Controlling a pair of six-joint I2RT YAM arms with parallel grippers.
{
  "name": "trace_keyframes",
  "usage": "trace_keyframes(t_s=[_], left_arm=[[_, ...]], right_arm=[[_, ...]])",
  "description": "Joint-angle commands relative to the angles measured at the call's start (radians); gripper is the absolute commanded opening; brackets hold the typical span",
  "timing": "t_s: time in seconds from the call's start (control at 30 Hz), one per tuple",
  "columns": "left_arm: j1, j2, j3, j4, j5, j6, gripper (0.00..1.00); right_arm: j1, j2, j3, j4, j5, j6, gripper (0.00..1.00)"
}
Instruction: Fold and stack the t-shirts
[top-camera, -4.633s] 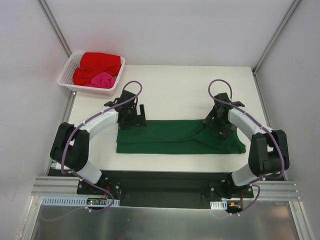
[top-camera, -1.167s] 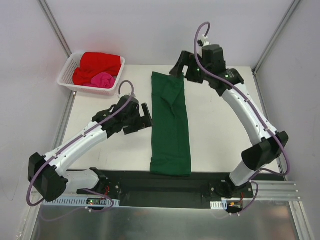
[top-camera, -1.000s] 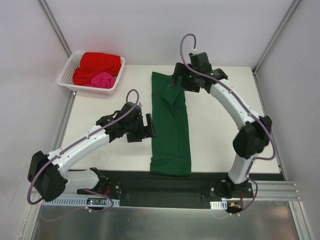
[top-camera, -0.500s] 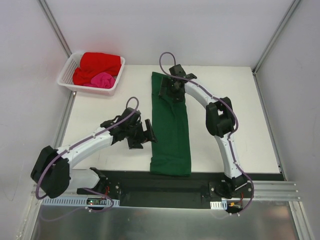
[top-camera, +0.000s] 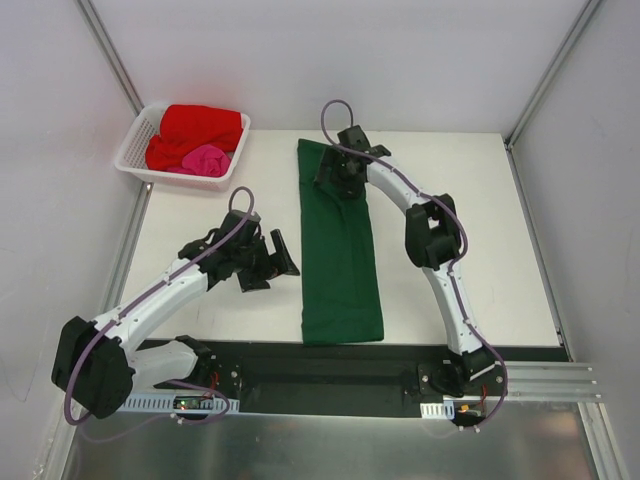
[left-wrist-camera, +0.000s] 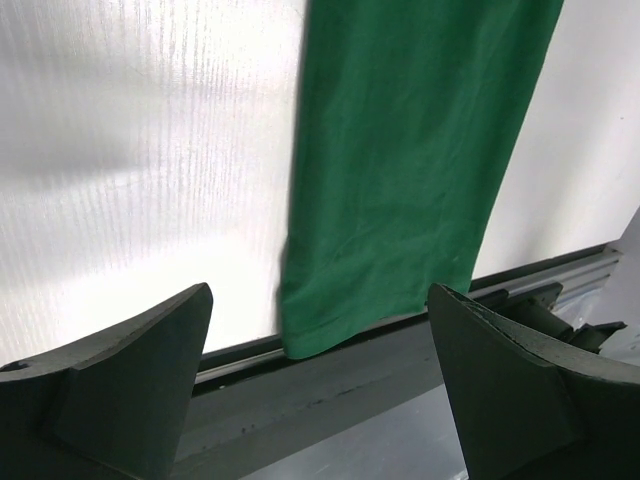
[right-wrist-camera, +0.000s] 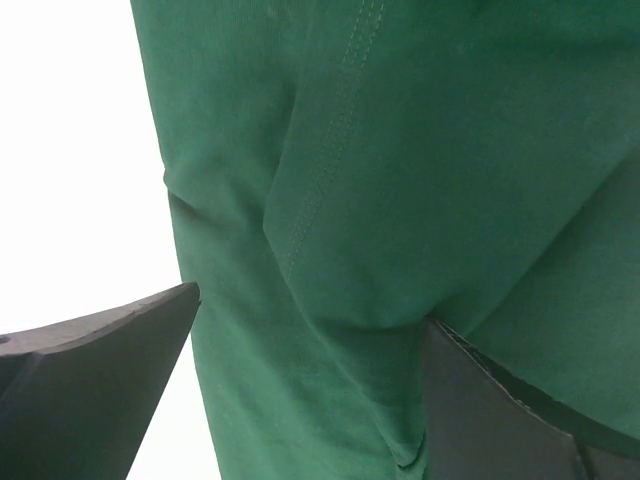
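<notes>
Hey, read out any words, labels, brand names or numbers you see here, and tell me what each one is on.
None can be read.
The green t-shirt, the red t-shirt, the pink t-shirt and the white basket show no print.
The small boards at the arm bases may carry markings, but they are too small to tell.

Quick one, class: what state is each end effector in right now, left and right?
Left end effector: open, holding nothing.
Right end effector: open, over the dark green t-shirt, not gripping it.
</notes>
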Motion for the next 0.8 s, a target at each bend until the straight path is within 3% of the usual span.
trace_keyframes(t_s=[0.0, 0.3, 0.4, 0.5, 0.53, 0.67, 0.77], left_arm=[[0.015, 0.022, 0.041, -0.025, 0.02, 0.06, 0.9], [0.023, 0.035, 0.038, -0.024, 0.108, 0.106, 0.9], [0.015, 0.013, 0.012, -0.008, 0.108, 0.077, 0.9], [-0.025, -0.01, -0.06, 0.042, 0.111, -0.043, 0.88], [-0.042, -0.016, -0.086, 0.115, 0.13, -0.111, 0.86], [-0.172, 0.024, -0.127, 0.157, 0.066, -0.228, 0.82], [-0.212, 0.044, -0.165, 0.159, 0.051, -0.327, 0.72]], right_arm=[[-0.019, 0.009, 0.025, 0.018, -0.06, 0.026, 0.96], [-0.019, -0.483, -0.108, 0.115, -0.054, -0.088, 0.96], [-0.033, -0.695, -0.287, 0.08, -0.031, -0.087, 0.96], [-0.035, -0.929, -0.592, 0.002, 0.001, -0.055, 0.96], [-0.035, -0.988, -0.79, -0.006, 0.003, -0.038, 0.96], [-0.036, -1.277, -1.187, -0.09, -0.04, 0.042, 0.96], [-0.03, -1.419, -1.431, -0.117, -0.08, 0.08, 0.99]])
